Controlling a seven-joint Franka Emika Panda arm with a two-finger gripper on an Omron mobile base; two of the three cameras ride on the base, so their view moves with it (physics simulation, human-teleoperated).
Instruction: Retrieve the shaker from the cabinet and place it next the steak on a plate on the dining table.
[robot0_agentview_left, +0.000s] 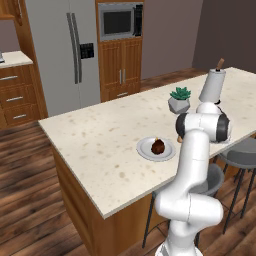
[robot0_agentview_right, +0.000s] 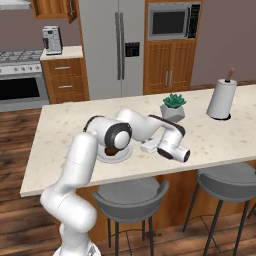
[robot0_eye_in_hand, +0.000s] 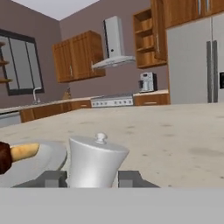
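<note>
Containers first: there's one plate (robot0_agentview_left: 145, 149) on the table (robot0_agentview_left: 90, 135), round and pale, and it has exactly one thing in it, a dark brown steak (robot0_agentview_left: 158, 146) sitting roughly in the middle. In the hand view the steak (robot0_eye_in_hand: 3, 157) shows a tan bone end poking out toward the right across the plate (robot0_eye_in_hand: 48, 159).

The shaker (robot0_eye_in_hand: 97, 162) is out on the table (robot0_eye_in_hand: 175, 140), standing upright just beside the plate, not in it. It looks white from here, flared at the top with a little round knob. From the hand camera the plate is on its left.

The gripper (robot0_eye_in_hand: 92, 178) is down at table level with the fingers (robot0_eye_in_hand: 54, 178) on either side of the shaker's base, very close to it. We honestly can't tell whether they're pinching it or sitting slightly off it.

Counts for the rest of the table: one potted plant (robot0_agentview_left: 180, 99) in a grey pot, and one paper towel roll (robot0_agentview_left: 212, 86) on a brown stick over toward the far right. Two grey stools (robot0_agentview_right: 130, 197) are tucked along the near side.

Behind the table we've got one fridge (robot0_agentview_left: 60, 50), one microwave (robot0_agentview_left: 119, 21) in the tall wooden unit, and one coffee machine (robot0_agentview_right: 51, 40) on the small counter at the far left.
</note>
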